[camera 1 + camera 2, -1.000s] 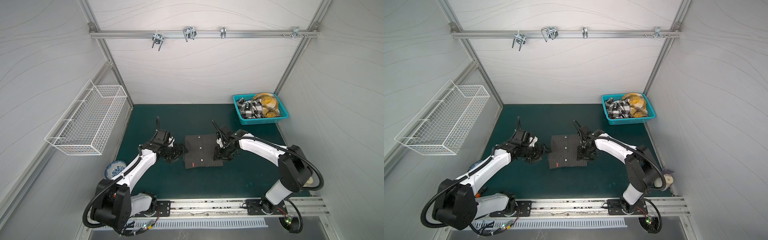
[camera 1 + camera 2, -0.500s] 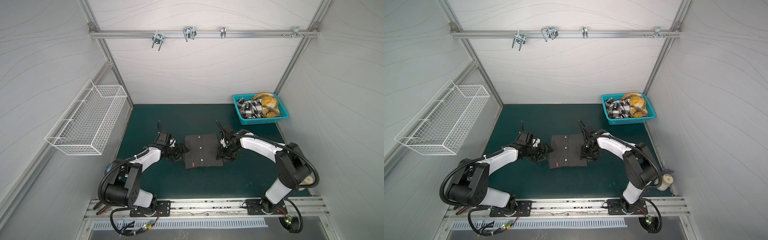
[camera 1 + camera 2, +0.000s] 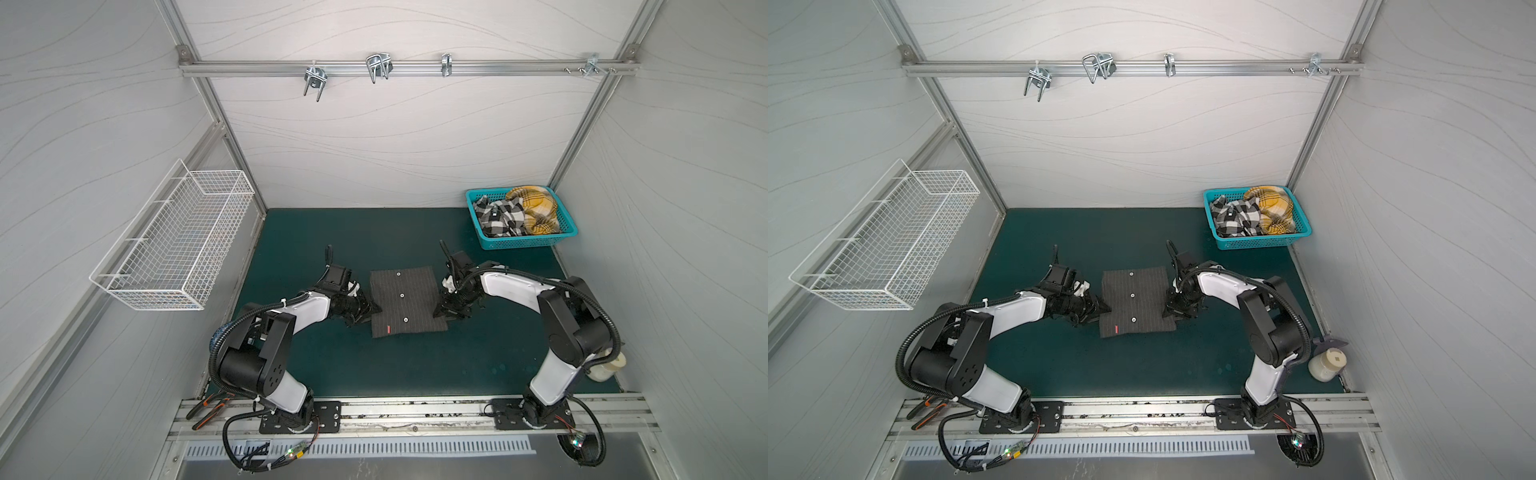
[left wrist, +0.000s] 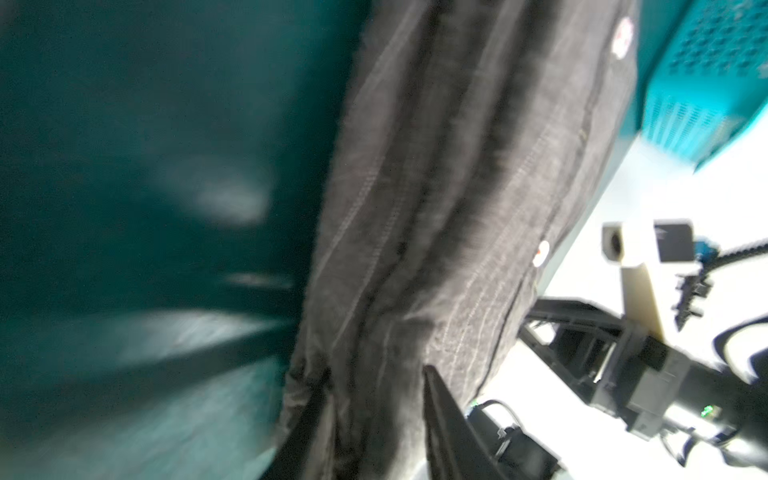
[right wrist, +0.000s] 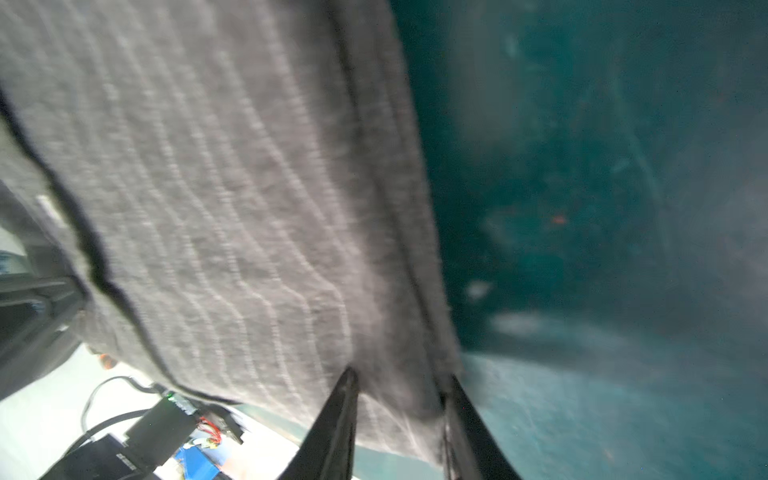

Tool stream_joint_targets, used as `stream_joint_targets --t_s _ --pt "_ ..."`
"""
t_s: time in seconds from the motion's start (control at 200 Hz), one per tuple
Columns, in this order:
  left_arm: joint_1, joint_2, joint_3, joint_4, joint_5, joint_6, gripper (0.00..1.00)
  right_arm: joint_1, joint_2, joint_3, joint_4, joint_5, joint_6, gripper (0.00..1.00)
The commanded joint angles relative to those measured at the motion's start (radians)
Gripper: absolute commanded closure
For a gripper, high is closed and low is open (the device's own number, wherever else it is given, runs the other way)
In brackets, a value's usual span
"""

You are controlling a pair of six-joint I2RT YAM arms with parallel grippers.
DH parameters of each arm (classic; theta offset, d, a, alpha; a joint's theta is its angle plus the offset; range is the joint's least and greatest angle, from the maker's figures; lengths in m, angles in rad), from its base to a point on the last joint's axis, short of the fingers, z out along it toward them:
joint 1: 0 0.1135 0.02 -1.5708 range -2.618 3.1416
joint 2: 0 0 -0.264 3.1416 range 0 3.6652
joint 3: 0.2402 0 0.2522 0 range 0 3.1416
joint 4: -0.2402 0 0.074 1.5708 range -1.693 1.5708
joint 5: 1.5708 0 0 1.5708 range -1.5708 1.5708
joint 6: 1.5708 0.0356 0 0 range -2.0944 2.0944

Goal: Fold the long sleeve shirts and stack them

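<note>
On green mat, white-walled booth: L pincer, R pincer clamped on charcoal shirt edges.

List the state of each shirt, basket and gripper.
charcoal shirt: folded, flat on the mat
black-and-white plaid shirt: crumpled in teal basket
yellow plaid shirt: crumpled in teal basket
left gripper: shut on charcoal shirt
right gripper: shut on charcoal shirt
wire basket: empty

A dark green counter fills the floor of the white-walled cell. A white wire basket hangs on the left wall, and hooks hang from a metal rail on the back wall. A teal plastic basket sits in the far right corner. What may be orange-handled pliers lie at the front left. A white jar stands at the right edge.
</note>
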Motion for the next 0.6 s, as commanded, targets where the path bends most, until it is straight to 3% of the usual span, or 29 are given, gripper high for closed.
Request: stream_joint_targets --t_s 0.0,0.08,0.235,0.44,0.56,0.595 --pt "-0.008 -0.048 0.054 0.039 0.029 -0.031 0.79 0.0 -0.001 -0.016 0.037 -0.04 0.018 0.67" --pt "-0.011 -0.043 0.071 0.021 0.018 -0.015 0.83 0.003 -0.007 -0.029 0.049 -0.048 0.032 0.67" --pt "-0.005 0.086 0.071 0.036 0.004 0.015 1.0 0.011 -0.02 -0.069 0.104 -0.092 0.078 0.67" --pt "-0.002 0.223 0.01 0.201 0.109 -0.078 1.0 0.015 -0.075 -0.07 0.072 -0.083 0.081 0.64" --pt "0.012 0.187 0.015 0.122 0.104 -0.039 1.0 0.011 -0.123 -0.047 0.019 -0.052 0.076 0.56" --pt "0.021 0.161 0.018 0.097 0.101 -0.031 0.92 0.013 -0.137 -0.036 -0.002 -0.038 0.076 0.55"
